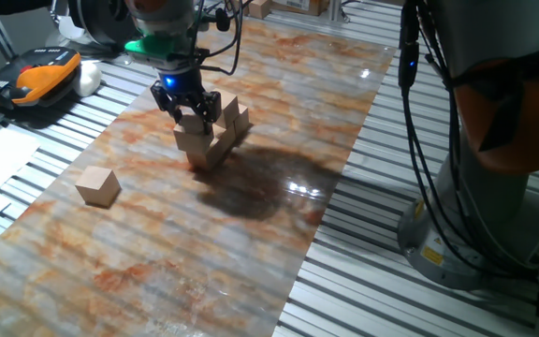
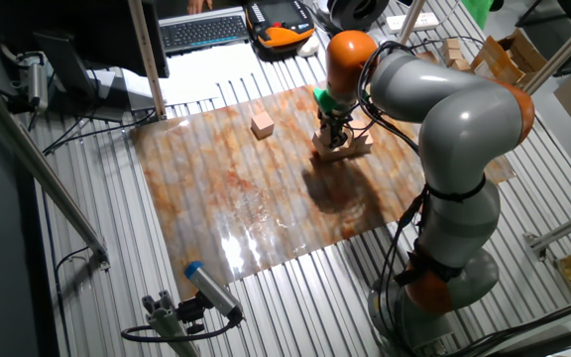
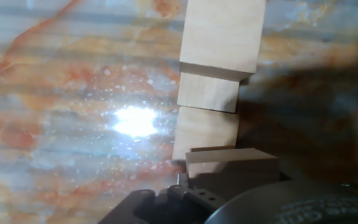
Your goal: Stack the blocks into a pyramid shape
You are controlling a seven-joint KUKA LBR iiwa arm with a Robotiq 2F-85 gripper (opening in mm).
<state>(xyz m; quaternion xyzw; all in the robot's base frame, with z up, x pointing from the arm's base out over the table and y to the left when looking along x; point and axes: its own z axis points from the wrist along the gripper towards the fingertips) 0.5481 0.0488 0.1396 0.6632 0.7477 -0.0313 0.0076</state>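
Observation:
A stepped pile of tan wooden blocks (image 1: 215, 140) stands on the marbled mat, with blocks in a row and others on top; it also shows in the other fixed view (image 2: 343, 147). My gripper (image 1: 193, 110) is right over the near end of the pile, its fingers on either side of a block (image 1: 193, 126) that rests on or just above the lower blocks. In the hand view the row of blocks (image 3: 207, 92) runs away from a shadowed block (image 3: 232, 163) close under the hand. One loose block (image 1: 98, 185) lies apart to the left, also in the other fixed view (image 2: 262, 125).
The marbled mat (image 1: 157, 253) lies on a slatted metal table. An orange and black device (image 1: 40, 77) and papers sit at the left. The robot's base (image 1: 494, 140) and cables stand at the right. More wooden blocks (image 2: 454, 50) lie behind the arm.

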